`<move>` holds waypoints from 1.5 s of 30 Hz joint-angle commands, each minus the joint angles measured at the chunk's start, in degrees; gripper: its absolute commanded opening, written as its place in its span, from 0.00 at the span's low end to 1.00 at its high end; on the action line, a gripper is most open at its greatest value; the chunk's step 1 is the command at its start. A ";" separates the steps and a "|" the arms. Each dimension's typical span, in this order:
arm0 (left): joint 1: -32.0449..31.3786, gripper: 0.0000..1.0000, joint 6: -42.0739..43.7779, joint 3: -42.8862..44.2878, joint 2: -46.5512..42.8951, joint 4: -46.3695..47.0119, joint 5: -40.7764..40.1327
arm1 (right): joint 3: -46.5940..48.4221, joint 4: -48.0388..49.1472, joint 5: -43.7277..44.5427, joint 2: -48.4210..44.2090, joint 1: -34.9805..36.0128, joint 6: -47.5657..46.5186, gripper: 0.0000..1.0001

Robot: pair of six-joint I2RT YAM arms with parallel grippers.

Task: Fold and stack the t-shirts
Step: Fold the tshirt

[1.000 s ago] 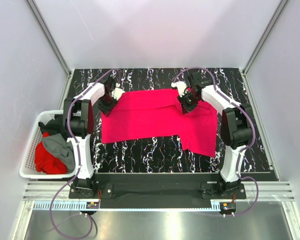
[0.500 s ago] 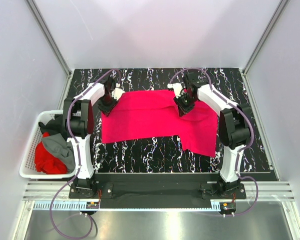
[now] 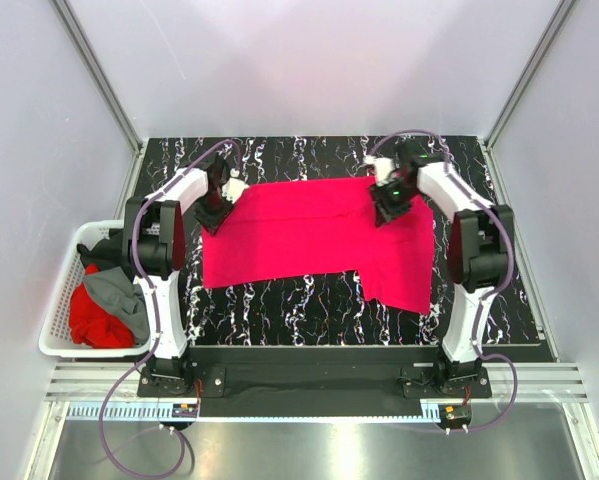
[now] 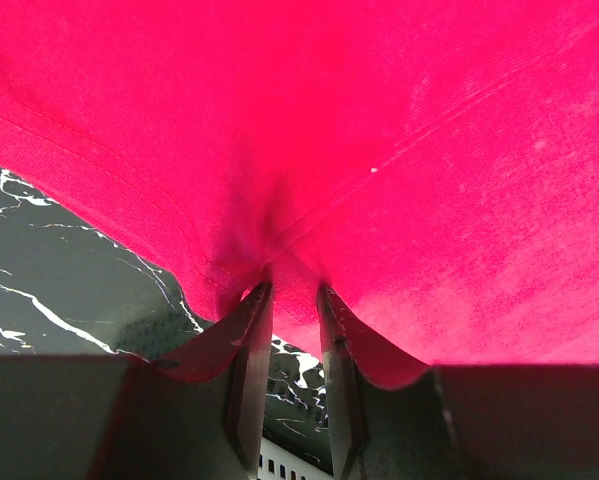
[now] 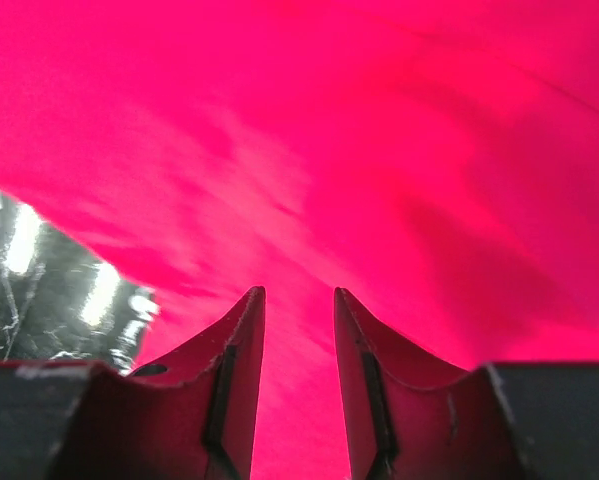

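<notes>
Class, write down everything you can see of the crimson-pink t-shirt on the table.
The crimson-pink t-shirt is soft, plain knit cloth with a stitched hem. It is spread nearly flat on the black marbled table, with one part reaching nearer on the right. The left gripper pinches its far left edge, bunching the cloth there. The right gripper hovers over its far right part, jaws apart, holding nothing.

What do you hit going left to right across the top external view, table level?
white basket → left gripper → right gripper. The pink t-shirt spans under both grippers, so it gets no single slot.
</notes>
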 commanded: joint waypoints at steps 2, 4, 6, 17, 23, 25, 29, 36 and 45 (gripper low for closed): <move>0.46 0.29 0.61 -0.66 -2.92 0.27 -0.06 | -1.80 -0.65 -4.96 -3.55 -8.77 0.49 0.40; 0.37 0.29 0.53 -0.57 -2.92 0.26 -0.06 | -3.28 -0.83 -5.58 -3.64 -10.87 -0.39 0.40; 0.46 0.29 0.52 -0.57 -3.01 0.18 0.03 | -4.17 -0.83 -6.20 -3.82 -11.85 -1.27 0.40; 0.46 0.29 0.79 -0.30 -2.57 0.18 -0.23 | -5.58 -0.83 -8.84 -2.23 -17.39 -2.15 0.40; 0.46 0.29 0.61 -0.48 -2.39 -0.09 -0.67 | -5.58 -0.65 -8.57 -0.83 -18.71 -3.21 0.40; 0.46 0.29 0.70 -0.39 -2.31 -0.17 -0.76 | -5.23 -0.65 -8.93 0.13 -18.88 -3.47 0.41; 0.46 0.29 0.87 -0.22 -2.39 -0.26 -1.11 | -4.44 -0.56 -9.19 2.33 -19.06 -3.65 0.41; 0.46 0.29 0.96 -0.39 -2.31 -0.53 -1.73 | -4.09 -0.56 -10.60 4.62 -19.50 -3.82 0.41; 0.37 0.29 0.96 -0.13 -2.13 -0.79 -1.99 | -3.56 0.40 -11.56 5.33 -19.76 -3.74 0.40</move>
